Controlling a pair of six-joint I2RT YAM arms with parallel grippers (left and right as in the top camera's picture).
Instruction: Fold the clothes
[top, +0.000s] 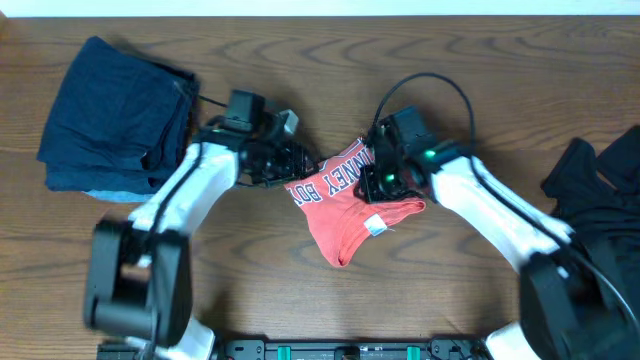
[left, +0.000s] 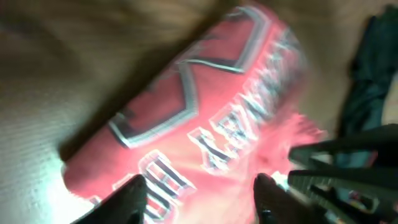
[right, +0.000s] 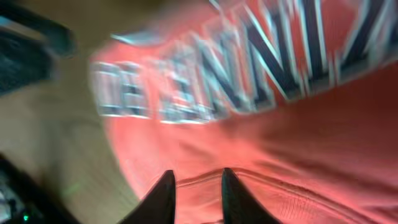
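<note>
One coral-red lettered cloth T-shirt (top: 345, 205); one navy folded garment (top: 110, 115); one black crumpled garment (top: 600, 185). Left gripper (left: 199, 190) wide; right gripper (right: 198, 186) narrowly parted.

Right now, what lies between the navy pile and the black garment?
Overhead: the coral-red T-shirt, with the left pincer and right pincer over it.

The red T-shirt (top: 340, 235) carries white-and-navy block lettering (top: 335, 178). From overhead, only a part can be read: "NNEY" in one row and "BO" below it; the rest is folded under or hidden. In the right wrist view the lettering (right: 249, 68) is blurred, with only "NN" certain. In the left wrist view the lettering (left: 230, 134) is too blurred to read. A small white tag (top: 375, 226) on the shirt is unreadable.
</note>
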